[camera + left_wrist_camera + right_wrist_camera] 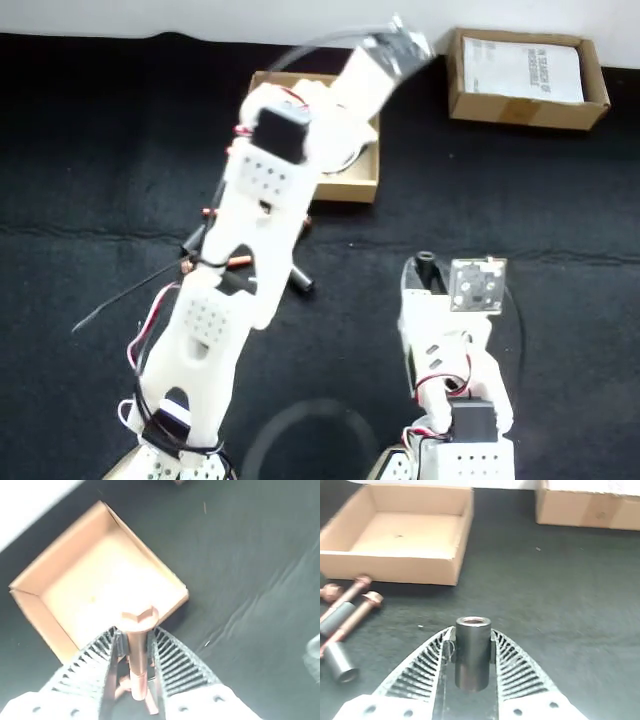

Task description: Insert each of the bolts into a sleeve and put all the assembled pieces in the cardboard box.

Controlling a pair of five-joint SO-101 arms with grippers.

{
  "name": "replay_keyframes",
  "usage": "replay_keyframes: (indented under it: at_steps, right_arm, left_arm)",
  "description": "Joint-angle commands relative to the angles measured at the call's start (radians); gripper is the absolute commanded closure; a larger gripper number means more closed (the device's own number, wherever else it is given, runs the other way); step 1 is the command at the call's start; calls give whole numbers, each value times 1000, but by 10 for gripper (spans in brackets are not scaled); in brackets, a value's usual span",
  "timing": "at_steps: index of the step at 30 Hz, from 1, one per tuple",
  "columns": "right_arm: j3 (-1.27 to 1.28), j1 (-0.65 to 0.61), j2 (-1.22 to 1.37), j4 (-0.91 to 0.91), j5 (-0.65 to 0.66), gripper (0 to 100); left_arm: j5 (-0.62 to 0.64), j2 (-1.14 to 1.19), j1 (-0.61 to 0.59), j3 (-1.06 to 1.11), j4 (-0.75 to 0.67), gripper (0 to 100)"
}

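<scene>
Two robot arms at work on a table draped in creased black cloth, with a pale white strip running along its far edge. The left gripper hangs above the open cardboard box, its ribbed jaws closed to a narrow gap around the shaft of a copper bolt, hex head pointing away from the wrist. Nearer the arm bases, the right gripper pinches a grey sleeve upright between its jaws, bore facing up, over bare cloth well short of the box. Loose bolts and spare sleeves lie on the cloth just in front of the box's near wall. A second cardboard box, holding a printed sheet, sits at the far right corner, apart from the first
</scene>
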Motion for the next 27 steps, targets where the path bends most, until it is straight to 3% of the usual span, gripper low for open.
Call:
replay_keyframes:
  at_steps: [1,7,15,23,27]
  right_arm:
    - [131,-21,-15,-22,3,992]
    - [131,-25,-18,-38,2,992]
    - [131,-127,-18,-257,2,992]
    - [131,-188,-18,-278,2,992]
    - [131,-277,-19,-286,2,992]
  left_arm:
    - [160,-206,-38,-36,8,992]
    - [189,-394,-64,68,8,992]
    - [189,-852,-30,662,5,992]
    - [187,-1208,-35,1093,-2,992]
    - [183,-1305,-35,1270,-2,992]
